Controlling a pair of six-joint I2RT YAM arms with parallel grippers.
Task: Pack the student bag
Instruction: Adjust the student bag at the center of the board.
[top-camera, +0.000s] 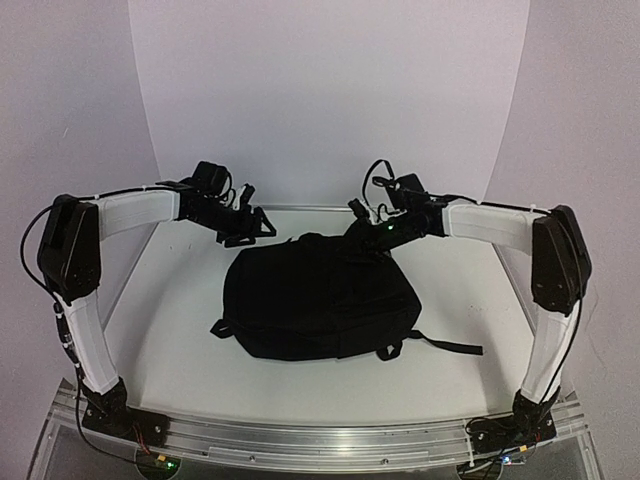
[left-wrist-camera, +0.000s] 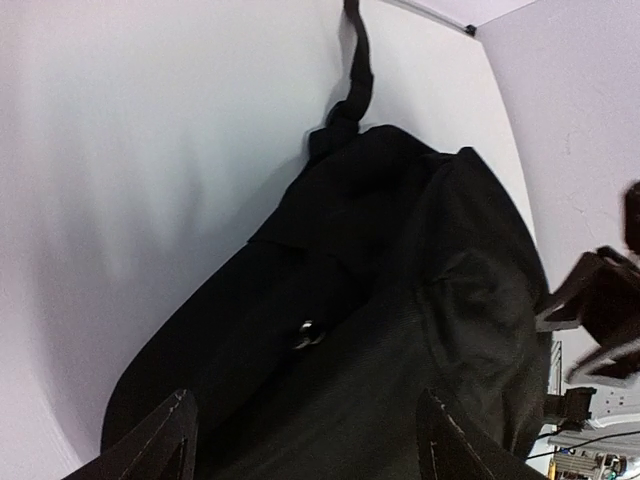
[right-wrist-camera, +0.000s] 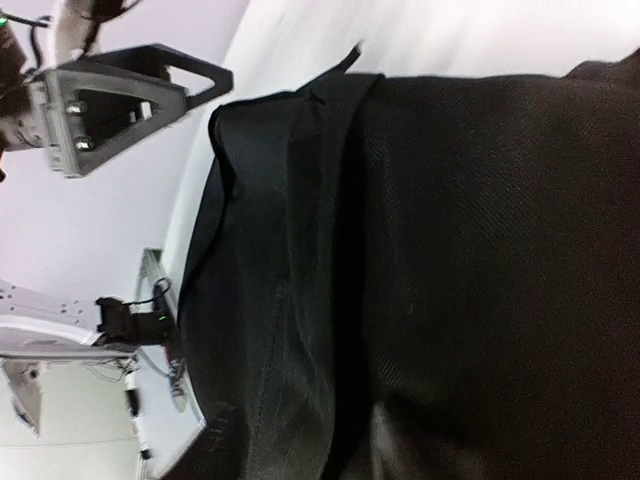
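Looking down from top cam at student bag (top-camera: 315, 300): black, soft, lying flat roughly mid-table (top-camera: 170, 330), betw. the two arms. Fills most of the centre, w/ far edge up near both wrists and near edge rounded toward the bases. Trailing one long strap (top-camera: 447, 346) off the near-right corner onto bare table, plus a short loop (top-camera: 221, 328) at near-left.

Finding L gripper (top-camera: 255, 226) off the bag's far-left corner, raised above table, not touching fabric as far as top cam shows. Checking L wrist cam: both fingers (left-wrist-camera: 160, 440) at bottom of view, spread wide, nothing betw. them, only bag fabric further below. Empty, jaws well apart. Also spotting a small shiny metal fitting (left-wrist-camera: 306, 333) on a fold of the bag.

Finding R gripper (top-camera: 365, 228) at bag's far edge, right of centre, low and close over the fabric; touching or not, can't tell from top cam. R wrist cam filled mostly, all but the left part, w/ black weave and a long seam fold, own fingers not visible. Glimpsing R gripper at right edge of L wrist cam, too cropped to read. Can't tell whether R jaws open or closed, nor whether gripping fabric.

Seeing L gripper again upper-left in R wrist cam, beside the bag's edge, apart from it.
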